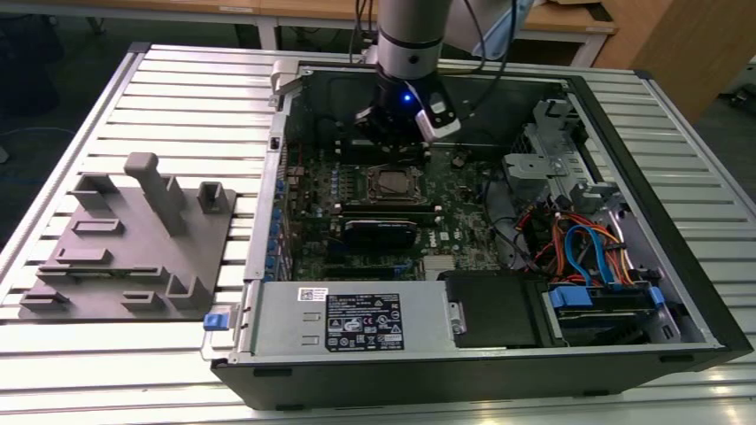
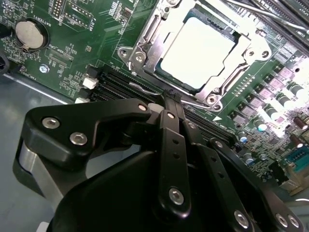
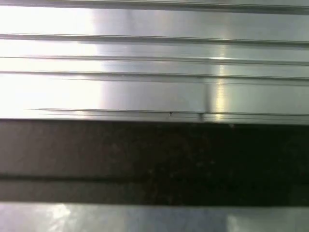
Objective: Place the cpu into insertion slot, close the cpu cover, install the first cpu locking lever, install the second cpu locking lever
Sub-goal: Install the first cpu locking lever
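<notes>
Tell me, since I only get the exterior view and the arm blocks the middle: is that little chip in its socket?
Observer: Yes. In the second wrist view the cpu lies flat in the insertion slot, silvery top facing up.
Operator: And the metal frame for it?
Observer: The cpu cover is down, framing the chip's edges.
Operator: Where is the claw?
Observer: The claw hangs just beside the slot's rim, on the side toward the long black slots.
</notes>
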Controlling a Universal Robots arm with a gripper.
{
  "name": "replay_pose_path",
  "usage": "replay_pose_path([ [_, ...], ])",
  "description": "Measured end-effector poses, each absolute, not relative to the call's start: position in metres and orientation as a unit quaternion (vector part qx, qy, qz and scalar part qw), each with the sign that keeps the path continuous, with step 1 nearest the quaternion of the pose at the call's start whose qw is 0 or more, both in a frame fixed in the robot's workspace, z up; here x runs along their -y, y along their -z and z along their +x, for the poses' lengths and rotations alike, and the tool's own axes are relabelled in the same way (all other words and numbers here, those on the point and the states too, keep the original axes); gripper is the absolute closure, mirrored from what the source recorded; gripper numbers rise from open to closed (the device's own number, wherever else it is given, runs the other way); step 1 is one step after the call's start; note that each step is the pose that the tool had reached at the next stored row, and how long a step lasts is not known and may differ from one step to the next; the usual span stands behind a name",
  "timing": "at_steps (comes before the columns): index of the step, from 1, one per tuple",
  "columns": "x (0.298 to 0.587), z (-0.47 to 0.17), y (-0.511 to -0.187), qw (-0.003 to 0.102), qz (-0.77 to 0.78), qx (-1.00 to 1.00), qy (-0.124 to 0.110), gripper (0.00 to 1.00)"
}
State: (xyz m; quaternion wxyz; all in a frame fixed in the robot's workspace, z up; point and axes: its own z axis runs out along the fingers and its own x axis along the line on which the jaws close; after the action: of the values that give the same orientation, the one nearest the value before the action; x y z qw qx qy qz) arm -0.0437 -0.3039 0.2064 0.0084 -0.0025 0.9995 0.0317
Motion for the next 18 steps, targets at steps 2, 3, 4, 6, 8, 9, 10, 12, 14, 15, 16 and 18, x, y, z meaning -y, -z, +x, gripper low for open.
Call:
replay_pose_path([
  [2,0.303,-0.043,-0.206,0.008,-0.003,-0.999,-0.032,0.90],
  [3,0.303,-0.042,-0.206,0.008,-0.003,-0.999,-0.032,0.90],
  [4,0.303,-0.042,-0.206,0.008,-0.002,-0.999,-0.032,0.90],
  [6,0.303,-0.041,-0.206,0.008,-0.003,-0.999,-0.032,0.90],
  [8,0.303,-0.039,-0.206,0.008,-0.002,-0.999,-0.032,0.90],
  [9,0.303,-0.039,-0.206,0.008,-0.003,-0.999,-0.032,0.90],
  [10,0.302,-0.038,-0.206,0.008,-0.002,-0.999,-0.032,0.90],
  [12,0.302,-0.037,-0.206,0.008,-0.003,-0.999,-0.032,0.90],
  [14,0.302,-0.035,-0.206,0.008,-0.002,-0.999,-0.032,0.90],
  [15,0.302,-0.035,-0.206,0.008,-0.002,-0.999,-0.032,0.90],
  [16,0.302,-0.034,-0.206,0.008,-0.003,-0.999,-0.032,0.90],
  [18,0.302,-0.033,-0.206,0.008,-0.002,-0.999,-0.032,0.90],
])
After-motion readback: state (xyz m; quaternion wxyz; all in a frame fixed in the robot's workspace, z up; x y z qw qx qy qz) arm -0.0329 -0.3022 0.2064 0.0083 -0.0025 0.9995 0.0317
